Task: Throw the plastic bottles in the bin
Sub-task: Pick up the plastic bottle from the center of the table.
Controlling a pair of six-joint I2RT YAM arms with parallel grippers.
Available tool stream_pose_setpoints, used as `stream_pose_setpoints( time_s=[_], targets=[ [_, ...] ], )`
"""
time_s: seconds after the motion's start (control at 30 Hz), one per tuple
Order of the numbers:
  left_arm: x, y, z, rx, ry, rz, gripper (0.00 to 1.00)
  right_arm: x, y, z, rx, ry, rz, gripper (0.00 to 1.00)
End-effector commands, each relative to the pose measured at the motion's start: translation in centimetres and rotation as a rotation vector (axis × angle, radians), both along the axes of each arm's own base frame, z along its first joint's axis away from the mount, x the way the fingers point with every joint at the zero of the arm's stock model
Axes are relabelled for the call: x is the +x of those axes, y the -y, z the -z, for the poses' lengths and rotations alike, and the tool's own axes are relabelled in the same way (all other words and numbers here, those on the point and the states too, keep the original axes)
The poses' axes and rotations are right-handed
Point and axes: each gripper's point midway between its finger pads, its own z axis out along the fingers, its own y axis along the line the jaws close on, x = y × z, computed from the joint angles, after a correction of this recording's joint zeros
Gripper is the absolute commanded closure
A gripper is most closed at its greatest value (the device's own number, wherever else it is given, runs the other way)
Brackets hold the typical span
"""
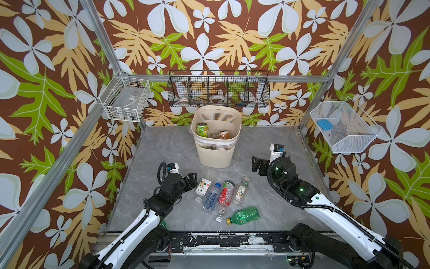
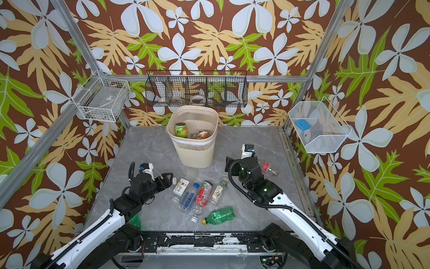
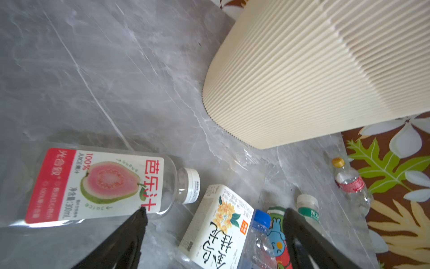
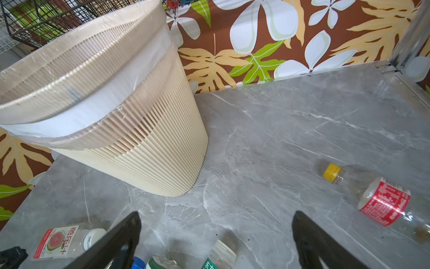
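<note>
Plastic bottles [image 1: 210, 200] lie across the grey marble tabletop [image 1: 167, 151]. Nearest me is a green plastic bottle [image 1: 244, 215] on its side, then a row of four: white-labelled bottle [image 1: 203, 186], blue-capped clear bottle [image 1: 215, 189], red-labelled bottle [image 1: 225, 193] and green-capped bottle [image 1: 240, 191]. My left gripper [image 1: 194, 179] hovers just beside that row, fingers spread and empty. My right gripper [image 4: 216, 214] hangs spread and empty over bare table, with a yellow-capped clear bottle [image 4: 381, 202] off to its right. Farthest back the beige slatted plastic bin [image 1: 216, 149] stands upright, with a green drink can [image 1: 202, 129] and a brown-labelled bottle [image 1: 223, 135] inside.
</note>
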Motion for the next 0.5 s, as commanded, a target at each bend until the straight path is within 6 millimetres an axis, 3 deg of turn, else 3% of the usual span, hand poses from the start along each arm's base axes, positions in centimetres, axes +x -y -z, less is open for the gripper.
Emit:
stream_pose_setpoints(
  time_s=[0.0,0.47],
  targets=[
    [-0.9,2.0,0.8,0.005,-0.054,0.098,0.10,0.2,-0.4,-0.6,0.033,0.011,-0.005,0.00],
    [-2.5,4.7,3.7,0.135,-0.143,0.169,0.11,0.3,-0.4,0.0,0.023,0.003,0.001,0.00]
  ],
)
